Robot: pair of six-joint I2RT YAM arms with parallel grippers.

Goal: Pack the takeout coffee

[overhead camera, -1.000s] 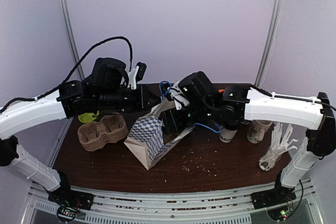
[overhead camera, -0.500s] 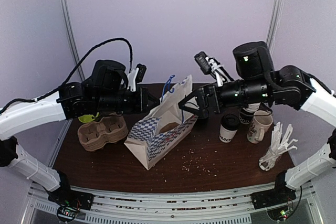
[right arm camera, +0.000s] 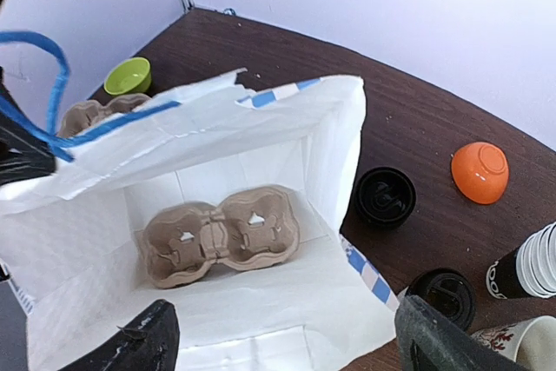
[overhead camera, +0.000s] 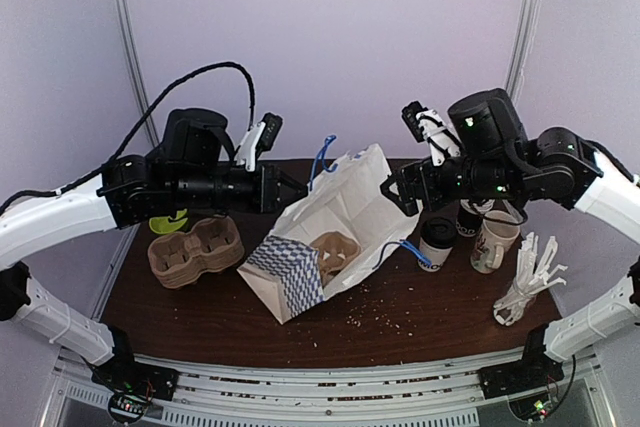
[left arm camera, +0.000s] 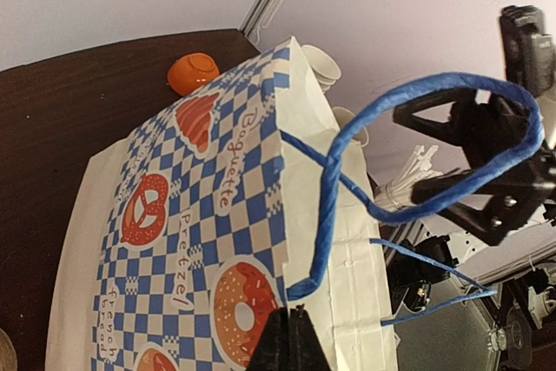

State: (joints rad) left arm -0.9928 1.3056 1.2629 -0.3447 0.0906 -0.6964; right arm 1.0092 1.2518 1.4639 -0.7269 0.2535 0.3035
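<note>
**Obs.** Takeout coffee (overhead camera: 436, 244), a white paper cup with a round black plastic lid, stands upright on the dark brown worktop (overhead camera: 400, 317). It is just right of the bag's mouth and left of the white ceramic mug (overhead camera: 495, 242). Not yet packed.

White paper bag with blue check print (overhead camera: 330, 222) lies tilted, mouth gaping toward the right arm. A brown moulded-pulp two-cup carrier (right arm camera: 221, 236) rests inside it, both wells empty.

Left claw (left arm camera: 287, 341): pinched closed on the bag's upper rim beside the blue cord handle (left arm camera: 417, 128), holding the mouth up. Right claw (right arm camera: 287, 332): spread wide with nothing in it, hovering over the bag mouth.

**Handling (judgement).** Fill level cannot be told, so assume some weight and a spill risk.
- Thin paper wall will dent under a hard squeeze.
- The press-on lid could pop if the wall buckles.
- The smooth coated wall may slip.

Best hold is across the body just under the lid, where the rolled rim stiffens the wall. Use modest force and keep the cup upright. The tilted bag makes seating it in a carrier well awkward.
</note>
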